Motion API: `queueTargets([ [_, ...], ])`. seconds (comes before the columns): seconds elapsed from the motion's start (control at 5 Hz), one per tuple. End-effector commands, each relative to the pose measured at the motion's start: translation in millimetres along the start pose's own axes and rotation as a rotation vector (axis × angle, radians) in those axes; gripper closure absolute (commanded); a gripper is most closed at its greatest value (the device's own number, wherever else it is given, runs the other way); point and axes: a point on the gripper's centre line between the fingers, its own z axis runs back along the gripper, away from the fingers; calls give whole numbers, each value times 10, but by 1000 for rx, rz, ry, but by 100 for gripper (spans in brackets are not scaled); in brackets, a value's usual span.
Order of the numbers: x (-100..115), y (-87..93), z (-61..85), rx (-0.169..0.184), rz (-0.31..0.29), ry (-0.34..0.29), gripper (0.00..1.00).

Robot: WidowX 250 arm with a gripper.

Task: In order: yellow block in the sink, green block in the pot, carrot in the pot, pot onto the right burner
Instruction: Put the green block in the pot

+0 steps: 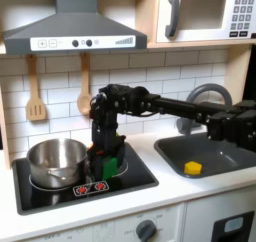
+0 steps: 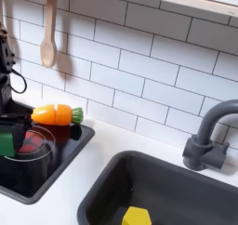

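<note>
green block grabbed over the stove
My gripper [image 1: 103,166] was clamped on the green block [image 2: 8,138]; yellow block [image 1: 193,167] sat in the sink [image 1: 215,158]

My black gripper [image 1: 103,164] is showing a green block [image 2: 7,138] between its fingers. The yellow block [image 1: 193,168] is lying in the dark grey sink [image 1: 228,156]. The carrot [image 2: 54,114] is looking orange with a green tip. The pot [image 1: 56,161] is shining silver. White tiles [image 2: 139,61] are covering the wall.
</note>
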Motion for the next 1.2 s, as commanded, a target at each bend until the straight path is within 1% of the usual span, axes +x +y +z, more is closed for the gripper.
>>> queueTargets([
  [0.0, -20, 37, -131, 2, -7, 21, 0],
  [0.4, -22, 31, -178, 1, -26, 26, 0],
  [0.6, -15, 4, -138, -4, -25, 17, 0],
  [0.8, -23, 15, -131, -8, -24, 5, 100],
  [1.0, -25, 13, -100, -11, -27, -1, 100],
])
